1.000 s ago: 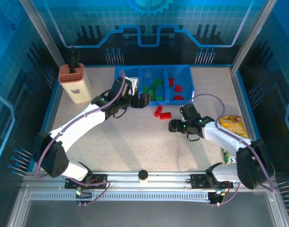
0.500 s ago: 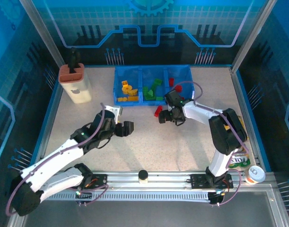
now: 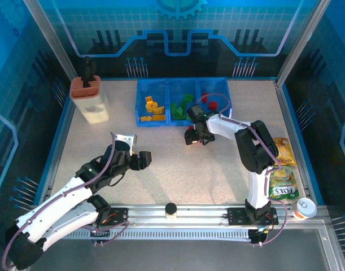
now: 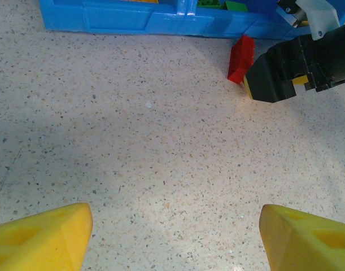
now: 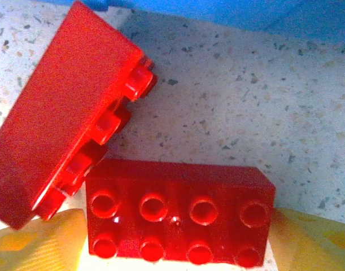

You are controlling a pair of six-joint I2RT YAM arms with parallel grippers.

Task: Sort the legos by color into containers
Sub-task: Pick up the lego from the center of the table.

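Trouble lies in the tilted red brick (image 5: 65, 113) leaning on the flat red brick (image 5: 180, 217) that my right tool (image 3: 193, 137), pads spread at its ends, straddles on the table (image 4: 161, 158) just before the blue bin (image 4: 132, 20) at the far edge: closing could drag both or flick one away.

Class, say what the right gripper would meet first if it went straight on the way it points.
The right gripper would hit the studs-up red brick between its fingers, likely at once.
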